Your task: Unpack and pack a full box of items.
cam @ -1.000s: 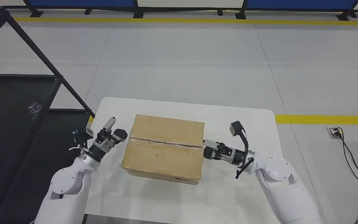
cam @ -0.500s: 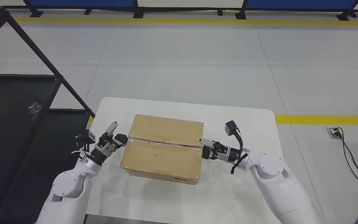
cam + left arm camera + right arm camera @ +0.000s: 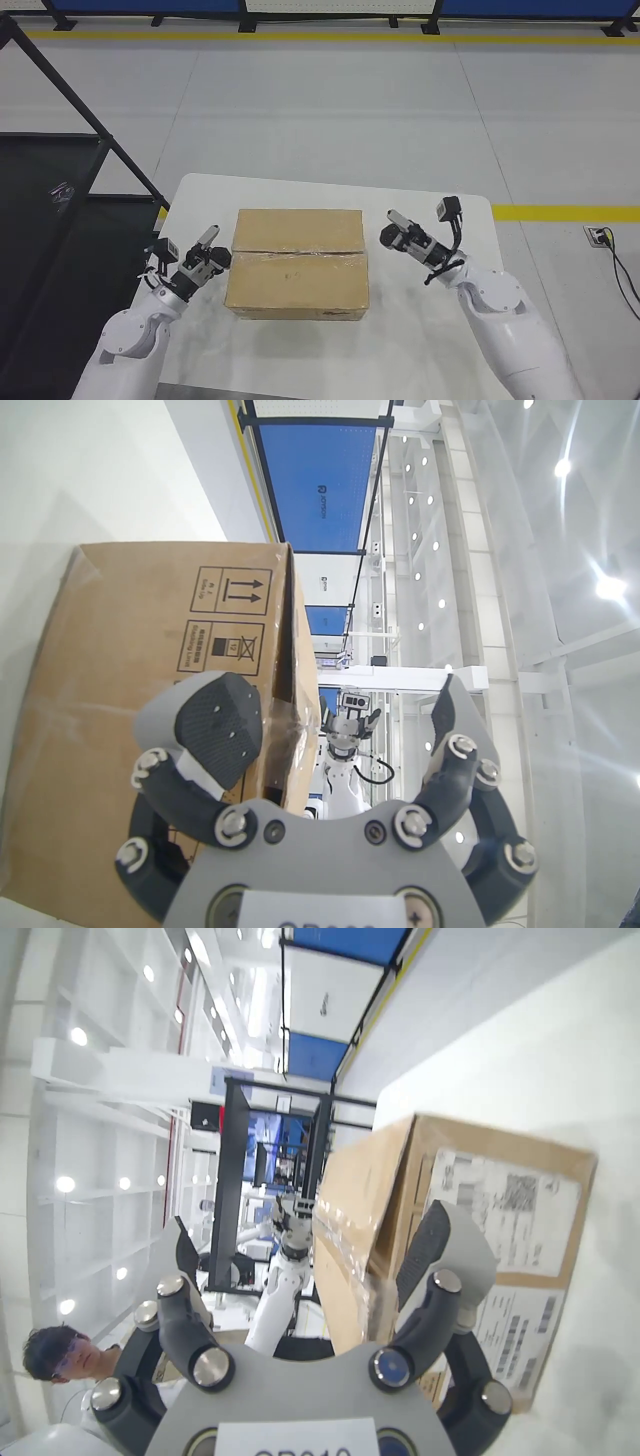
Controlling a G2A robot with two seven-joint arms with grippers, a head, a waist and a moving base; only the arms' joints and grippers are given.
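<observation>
At mid-table, my left gripper and right gripper point inward at the box's ends, both spread wide and holding nothing.

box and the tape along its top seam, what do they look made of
The box looks like brown cardboard, probably corrugated, with a matte finish: plain fibrous faces, folded flap edges and printed handling marks. The tape along its top seam seems to be clear plastic film, glossy: it wrinkles and catches the light, and the cardboard shows through it.
</observation>
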